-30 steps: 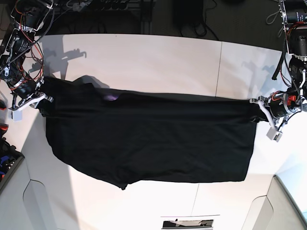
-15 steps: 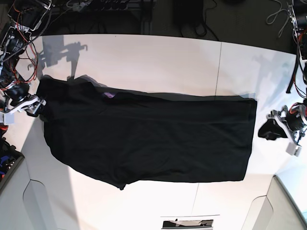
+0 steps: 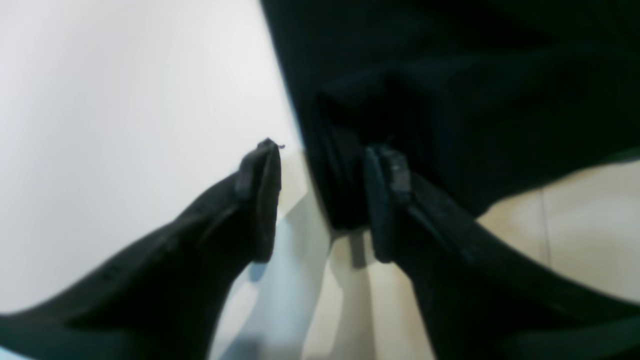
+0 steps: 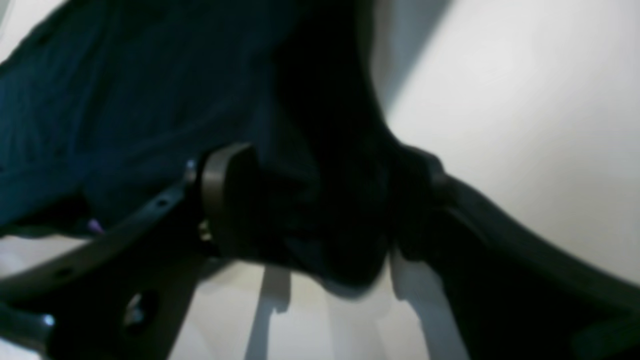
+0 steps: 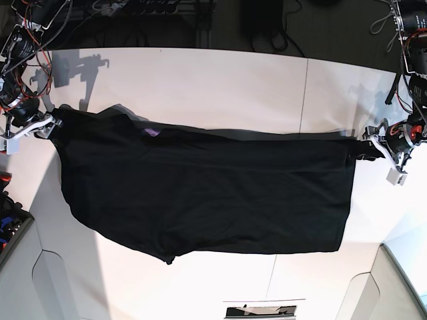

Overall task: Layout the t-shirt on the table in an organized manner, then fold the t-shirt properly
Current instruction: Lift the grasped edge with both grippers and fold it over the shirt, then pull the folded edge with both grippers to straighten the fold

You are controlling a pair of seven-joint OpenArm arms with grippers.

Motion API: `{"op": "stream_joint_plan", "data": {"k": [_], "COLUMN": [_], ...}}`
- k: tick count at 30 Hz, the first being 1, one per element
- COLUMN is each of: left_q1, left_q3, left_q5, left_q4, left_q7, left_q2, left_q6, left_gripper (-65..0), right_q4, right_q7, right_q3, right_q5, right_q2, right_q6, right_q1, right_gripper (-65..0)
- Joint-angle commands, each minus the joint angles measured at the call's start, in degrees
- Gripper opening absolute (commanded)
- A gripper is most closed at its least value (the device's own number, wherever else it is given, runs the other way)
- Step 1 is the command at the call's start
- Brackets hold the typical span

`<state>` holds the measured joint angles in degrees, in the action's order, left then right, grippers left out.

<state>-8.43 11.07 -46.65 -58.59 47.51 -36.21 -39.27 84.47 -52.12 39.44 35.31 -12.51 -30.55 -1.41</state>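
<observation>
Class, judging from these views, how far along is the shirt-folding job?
Done: the t-shirt lies spread across the table. In hand: left gripper and right gripper stand open at opposite shirt corners, cloth between the jaws. Left: flattening the rumpled edges and the remaining folds.

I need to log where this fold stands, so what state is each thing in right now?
t-shirt: laid across the table, black, its far long side already folded over.
table: white top carrying the shirt.
left hand: open at the shirt's corner, fabric between the fingers, one finger clear of the cloth.
right hand: open, a bunch of shirt fabric sitting between its fingers.
</observation>
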Motion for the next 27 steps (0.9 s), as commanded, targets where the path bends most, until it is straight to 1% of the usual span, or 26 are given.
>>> {"op": "stream_joint_plan", "data": {"k": [1, 3, 9, 15, 19, 23, 24, 25, 26, 27], "left_q1": [-1.38, -1.38, -1.20, -1.09, -1.07, -1.07, -1.09, -1.07, -1.07, -1.05], "left_q3": [0.42, 0.42, 0.42, 0.42, 0.42, 0.42, 0.42, 0.42, 0.42, 0.42], "left_q5": [-1.40, -2.32, -2.93, -1.33, -1.09, 0.17, 0.35, 0.79, 1.38, 1.64], "left_q4": [-0.55, -0.50, -0.09, 0.74, 2.10, 2.43, 2.43, 2.43, 2.43, 2.43], "left_q7": [-1.16, -1.07, -0.98, -1.01, -0.98, -0.98, -0.96, -0.98, -0.98, -0.90], "left_q2": [-1.42, -1.40, -0.24, 2.43, 4.11, 5.27, 5.46, 5.64, 5.79, 5.84], "left_q6": [-0.17, -0.22, -0.22, -0.24, -0.28, -0.26, -0.39, -0.44, -0.46, -0.63], "left_gripper": [-30.7, -28.9, -28.9, -28.8, -28.9, -29.8, -33.3, -39.7, -47.6, -55.8], "right_q4": [0.92, 0.92, 0.81, 0.07, -1.62, -3.02, -3.02, -3.02, -3.02, -3.02], "right_q7": [1.55, 1.55, 1.55, 1.86, 2.25, 2.29, 2.40, 2.47, 2.62, 2.62], "right_q3": [0.90, 2.12, 3.08, 3.04, 2.21, 0.81, 0.59, 0.52, 0.50, 0.50], "right_q5": [1.11, 1.16, 1.14, 1.40, 3.58, 3.72, 3.74, 3.76, 4.17, 4.63], "right_q2": [-0.96, -0.98, -0.90, -0.76, -0.59, 1.01, 1.64, 2.21, 2.71, 3.06], "right_q6": [0.04, 0.35, 0.79, 0.81, 0.76, 0.72, 0.68, 0.57, 0.42, 0.28], "right_q1": [-0.55, 0.04, 1.64, 1.79, 1.77, 1.77, 1.79, 1.77, 1.77, 1.77], "right_gripper": [-24.1, -24.1, -24.1, -24.1, -24.1, -24.1, -24.1, -24.3, -26.8, -32.6]}}
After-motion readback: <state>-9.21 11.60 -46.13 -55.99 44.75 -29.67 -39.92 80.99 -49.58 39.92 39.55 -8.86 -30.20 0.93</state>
